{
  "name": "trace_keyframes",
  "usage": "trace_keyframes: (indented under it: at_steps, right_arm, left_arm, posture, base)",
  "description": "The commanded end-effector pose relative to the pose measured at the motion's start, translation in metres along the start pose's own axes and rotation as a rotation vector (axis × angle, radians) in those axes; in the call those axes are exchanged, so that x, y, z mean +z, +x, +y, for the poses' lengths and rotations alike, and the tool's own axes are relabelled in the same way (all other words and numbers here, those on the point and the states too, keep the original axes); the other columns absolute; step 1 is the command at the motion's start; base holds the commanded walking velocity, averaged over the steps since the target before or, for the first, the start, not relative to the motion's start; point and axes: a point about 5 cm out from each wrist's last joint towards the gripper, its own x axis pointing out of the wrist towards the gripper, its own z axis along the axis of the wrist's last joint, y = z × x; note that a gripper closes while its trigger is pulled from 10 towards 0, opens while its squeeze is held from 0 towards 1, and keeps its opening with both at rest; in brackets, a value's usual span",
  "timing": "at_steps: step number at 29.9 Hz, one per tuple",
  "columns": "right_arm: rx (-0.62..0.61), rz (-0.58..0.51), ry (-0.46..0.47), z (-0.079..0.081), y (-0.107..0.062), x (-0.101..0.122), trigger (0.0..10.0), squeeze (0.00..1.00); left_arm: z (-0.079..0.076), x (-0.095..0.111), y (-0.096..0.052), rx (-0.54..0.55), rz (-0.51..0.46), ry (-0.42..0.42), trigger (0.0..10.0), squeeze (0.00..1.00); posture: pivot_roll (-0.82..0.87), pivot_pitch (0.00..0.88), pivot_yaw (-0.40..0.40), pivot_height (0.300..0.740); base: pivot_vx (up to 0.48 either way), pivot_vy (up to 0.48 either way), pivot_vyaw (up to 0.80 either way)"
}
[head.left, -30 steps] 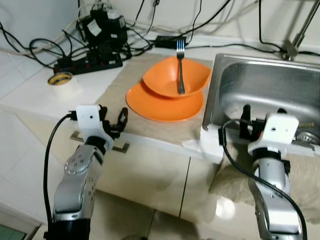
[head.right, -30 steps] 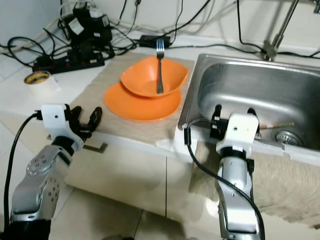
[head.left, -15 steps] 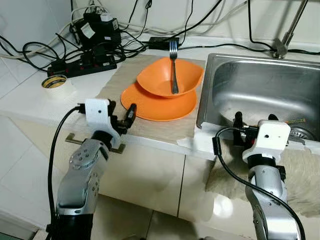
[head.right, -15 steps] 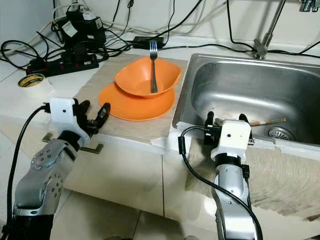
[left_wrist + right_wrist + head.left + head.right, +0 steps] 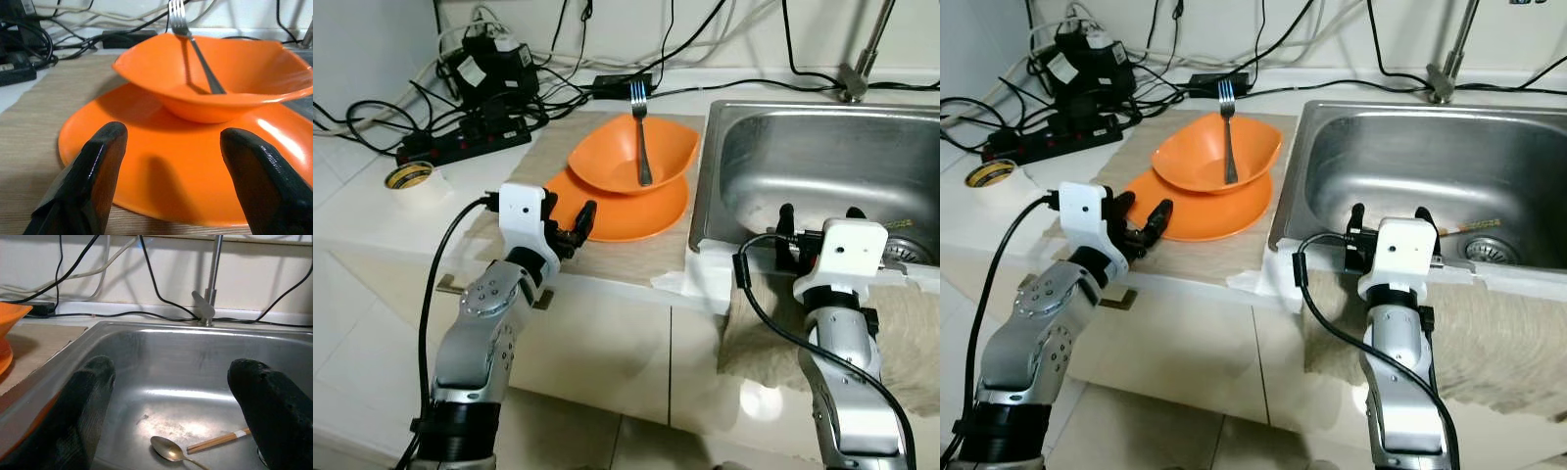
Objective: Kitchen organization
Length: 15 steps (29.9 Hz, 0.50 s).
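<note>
An orange bowl (image 5: 626, 152) sits on an orange plate (image 5: 651, 211) on a beige mat (image 5: 558, 162), and a metal fork (image 5: 640, 137) leans inside the bowl. My left gripper (image 5: 570, 220) is open at the plate's near-left edge, its fingers (image 5: 98, 166) low over the mat and pointing at the plate (image 5: 161, 171). Open too, my right gripper (image 5: 818, 215) hovers at the front rim of the steel sink (image 5: 822, 147). In the right wrist view a spoon (image 5: 168, 450) and a chopstick (image 5: 220, 440) lie on the sink's bottom.
A black power strip (image 5: 460, 142) and tangled cables crowd the counter's back left. A tape roll (image 5: 408, 176) lies at the far left. The faucet (image 5: 862, 59) rises behind the sink. A beige towel (image 5: 901, 333) hangs over the cabinet front below the sink.
The whole view has shifted, so the camera moved. My left gripper has come forward over the counter edge to the plate's rim. The right gripper stays at the sink's front rim.
</note>
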Motion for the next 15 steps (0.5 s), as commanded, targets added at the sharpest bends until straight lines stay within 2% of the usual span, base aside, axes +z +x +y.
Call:
trace_keyframes:
  at_steps: [1, 6, 10, 13, 15]
  right_arm:
    - [0.033, 0.044, 0.018, 0.009, -0.002, -0.010, 10.0, 0.00]
    - [0.070, 0.041, 0.012, 0.015, -0.002, -0.008, 10.0, 0.00]
    - [0.053, 0.068, 0.014, 0.010, 0.001, -0.015, 10.0, 0.00]
    - [0.054, 0.060, 0.008, 0.008, 0.009, -0.014, 10.0, 0.00]
    - [0.036, 0.050, -0.015, 0.001, 0.013, -0.014, 10.0, 0.00]
  left_arm:
    - [0.010, 0.003, 0.001, 0.050, -0.022, 0.009, 10.0, 0.00]
    - [0.008, 0.004, 0.005, 0.037, -0.027, 0.012, 10.0, 0.00]
    - [0.010, 0.004, 0.007, 0.022, -0.023, 0.015, 10.0, 0.00]
    - [0.010, 0.011, 0.014, 0.003, -0.037, 0.024, 10.0, 0.00]
    - [0.009, 0.014, 0.019, -0.018, -0.049, 0.030, 10.0, 0.00]
  posture:
    - [-0.12, 0.000, 0.103, 0.740]
    - [-0.13, 0.000, 0.101, 0.740]
    - [-0.11, 0.000, 0.114, 0.740]
    - [-0.12, 0.000, 0.135, 0.740]
    - [-0.15, 0.029, 0.144, 0.740]
  base:
    - [0.000, 0.000, 0.00]
    - [0.000, 0.000, 0.00]
    - [0.000, 0.000, 0.00]
    - [0.000, 0.000, 0.00]
    - [0.000, 0.000, 0.00]
